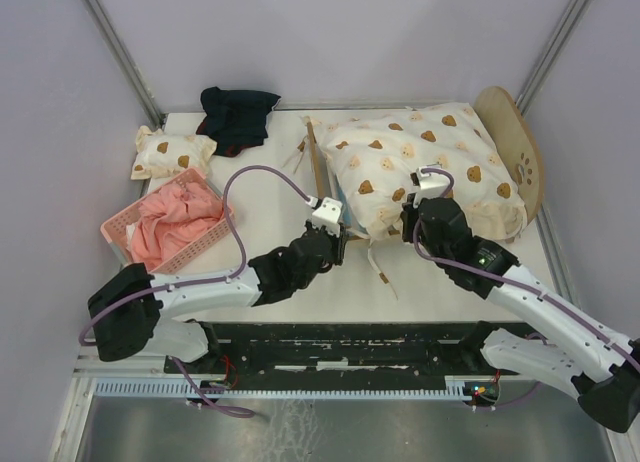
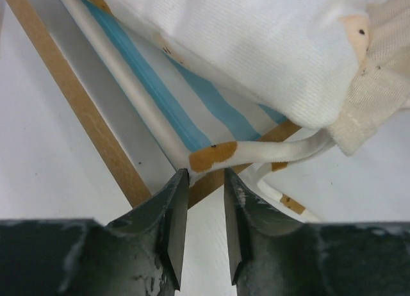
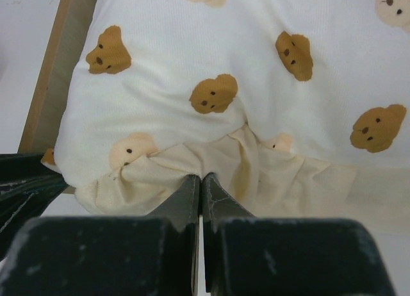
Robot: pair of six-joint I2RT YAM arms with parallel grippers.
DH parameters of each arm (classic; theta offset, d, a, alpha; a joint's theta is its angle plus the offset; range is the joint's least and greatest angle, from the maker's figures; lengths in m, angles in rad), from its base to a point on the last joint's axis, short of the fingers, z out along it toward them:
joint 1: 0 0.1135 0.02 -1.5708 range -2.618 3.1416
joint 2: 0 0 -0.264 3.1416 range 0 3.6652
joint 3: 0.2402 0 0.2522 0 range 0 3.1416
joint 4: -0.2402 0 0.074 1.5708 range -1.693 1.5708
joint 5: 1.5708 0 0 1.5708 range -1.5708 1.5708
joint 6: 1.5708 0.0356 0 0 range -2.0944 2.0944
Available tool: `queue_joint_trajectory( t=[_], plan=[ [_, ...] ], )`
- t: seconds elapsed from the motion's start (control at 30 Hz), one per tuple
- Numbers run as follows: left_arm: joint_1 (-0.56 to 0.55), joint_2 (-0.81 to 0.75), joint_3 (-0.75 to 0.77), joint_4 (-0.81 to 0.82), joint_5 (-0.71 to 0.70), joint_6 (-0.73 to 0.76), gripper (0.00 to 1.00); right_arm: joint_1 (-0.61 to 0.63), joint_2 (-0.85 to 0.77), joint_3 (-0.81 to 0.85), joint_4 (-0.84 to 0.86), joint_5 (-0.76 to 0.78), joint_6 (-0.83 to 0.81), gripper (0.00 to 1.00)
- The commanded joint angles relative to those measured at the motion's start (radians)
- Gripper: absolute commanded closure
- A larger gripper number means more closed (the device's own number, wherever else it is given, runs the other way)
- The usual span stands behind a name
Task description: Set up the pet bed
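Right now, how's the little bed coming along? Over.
Left end effector open at mattress corner. Right end effector shut on quilt hem, draped over pet bed. Nothing blocking.

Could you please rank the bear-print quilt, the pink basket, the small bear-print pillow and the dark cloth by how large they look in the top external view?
1. bear-print quilt
2. pink basket
3. small bear-print pillow and dark cloth: these look too alike in size to rank.
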Motion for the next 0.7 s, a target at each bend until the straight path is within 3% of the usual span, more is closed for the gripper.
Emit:
queue_joint_trajectory(
  t=[0.0,0.1,0.33,0.67],
  plan=[
    [0.001,-0.055,0.028,-0.126,0.027,-0.138,0.58,-0.004,0.006,0.001,0.047,-0.009,0.009,0.98],
    [-0.001,-0.106,-0.008,-0.150,0.030,-0.165,0.54,-0.004,0.015,0.003,0.051,-0.007,0.009,0.98],
    [-0.002,-0.165,-0.125,-0.112,0.012,-0.196,0.57,-0.004,0.049,0.032,0.057,0.001,0.003,0.98],
    [0.008,-0.047,-0.099,-0.047,-0.183,-0.117,0.86,-0.004,0.094,0.075,0.061,-0.002,-0.002,0.98]
  ],
)
